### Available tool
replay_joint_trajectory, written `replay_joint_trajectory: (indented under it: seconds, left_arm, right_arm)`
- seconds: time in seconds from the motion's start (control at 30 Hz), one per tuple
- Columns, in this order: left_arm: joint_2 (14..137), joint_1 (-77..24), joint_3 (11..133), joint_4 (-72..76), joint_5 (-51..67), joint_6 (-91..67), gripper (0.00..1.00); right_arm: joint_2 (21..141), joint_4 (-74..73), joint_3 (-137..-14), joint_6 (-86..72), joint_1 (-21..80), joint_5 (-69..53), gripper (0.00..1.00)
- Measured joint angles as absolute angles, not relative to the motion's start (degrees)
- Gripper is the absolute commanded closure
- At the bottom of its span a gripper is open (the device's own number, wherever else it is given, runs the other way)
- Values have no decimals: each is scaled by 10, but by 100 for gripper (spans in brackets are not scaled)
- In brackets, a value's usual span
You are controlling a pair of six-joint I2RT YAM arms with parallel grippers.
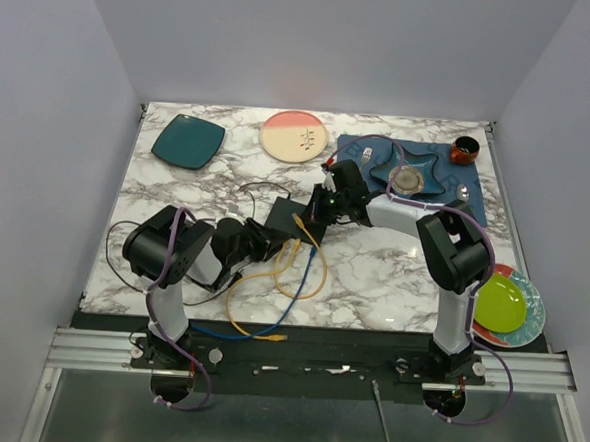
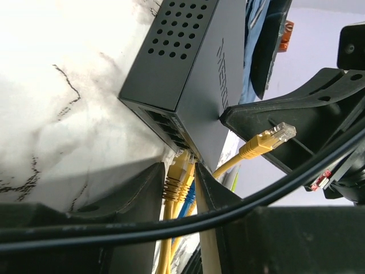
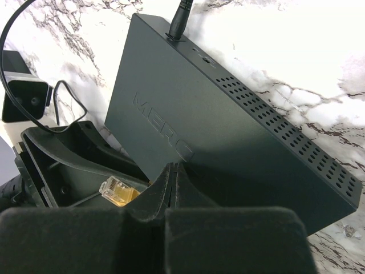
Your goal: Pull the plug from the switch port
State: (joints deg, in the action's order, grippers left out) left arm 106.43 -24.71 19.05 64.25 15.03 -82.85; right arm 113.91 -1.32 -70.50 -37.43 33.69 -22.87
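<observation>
The flat black switch [image 1: 287,218] lies mid-table; it also shows in the left wrist view [image 2: 194,68] and the right wrist view [image 3: 228,131]. Yellow plugs [image 2: 181,171] and a blue one behind them sit in its port row [image 2: 168,128]. My left gripper [image 2: 179,180] is at the port side, its fingers [image 2: 142,188] part open at the yellow plugs. My right gripper [image 3: 175,171] is shut and empty, its tip resting on the switch's top. A loose yellow plug [image 2: 274,137] lies unplugged over the switch; it shows in the right wrist view [image 3: 117,191] too.
Yellow and blue cables [image 1: 270,310] loop toward the near edge. A small power brick [image 3: 23,100] with a thin black cord lies by the switch. At the back are a teal plate [image 1: 188,140], a pink plate [image 1: 294,137] and a blue mat [image 1: 477,187] with dishes. Green plates [image 1: 500,304] sit at the right.
</observation>
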Motion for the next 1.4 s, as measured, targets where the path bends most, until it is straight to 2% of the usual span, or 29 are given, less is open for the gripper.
replay_joint_trajectory:
  seconds: [0.2,0.27,0.3,0.4,0.53,0.67,0.8,1.03,1.4]
  left_arm:
    - [1044,-247,202,591,148,-812,63]
    - [1037,-247,206,573,146,-808,58]
    - [1033,-248,209,563,146,-806,52]
    - [1013,-249,223,520,141,-795,46]
    - [985,-251,242,458,126,-776,43]
    - [969,-253,258,410,115,-761,44]
    - [966,-253,267,389,110,-754,54]
    - [968,-252,268,378,107,-747,61]
    - [987,-252,277,396,107,-758,58]
  right_arm:
    - [1140,-11,-705,-375,337,-231,99]
    - [1140,-10,-705,-375,337,-232,99]
    - [1141,-10,-705,-375,337,-232,99]
    - [1141,-4,-702,-377,337,-233,99]
    - [1141,3,-700,-379,337,-234,99]
    - [1141,7,-698,-380,337,-235,99]
    - [1141,10,-696,-381,337,-236,99]
    - [1141,13,-696,-381,337,-237,99]
    - [1143,22,-692,-381,337,-240,99]
